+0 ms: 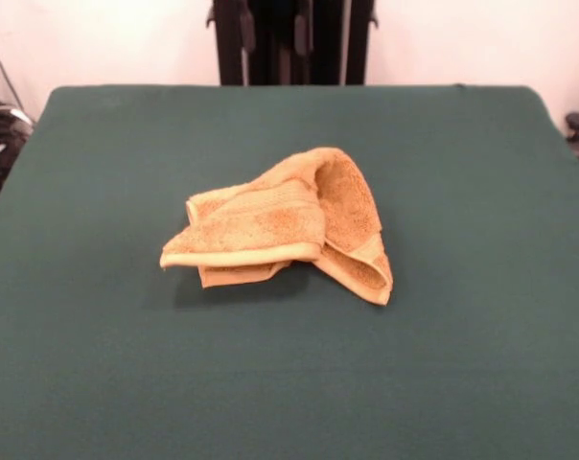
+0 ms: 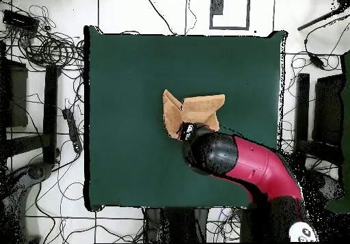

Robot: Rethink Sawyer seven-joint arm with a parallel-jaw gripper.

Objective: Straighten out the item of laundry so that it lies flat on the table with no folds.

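The mustard-yellow towel (image 1: 288, 225) lies crumpled and folded over at the centre of the green desk (image 1: 462, 364). In the overhead view, the red arm (image 2: 253, 163) holds the hand above the towel's edge; I cannot tell the hand's state.

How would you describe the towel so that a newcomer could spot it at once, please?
Look at the big dark green table; near its middle lies the towel. It is a mustard-yellow terry cloth, crumpled and folded over itself, the only thing on the green surface.

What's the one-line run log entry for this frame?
towel: crumpled, folded over itself, mid-table | table: green cloth | arm: above towel's edge in overhead view, only its gripper fingers in front view | gripper: state cannot be told | task: not done
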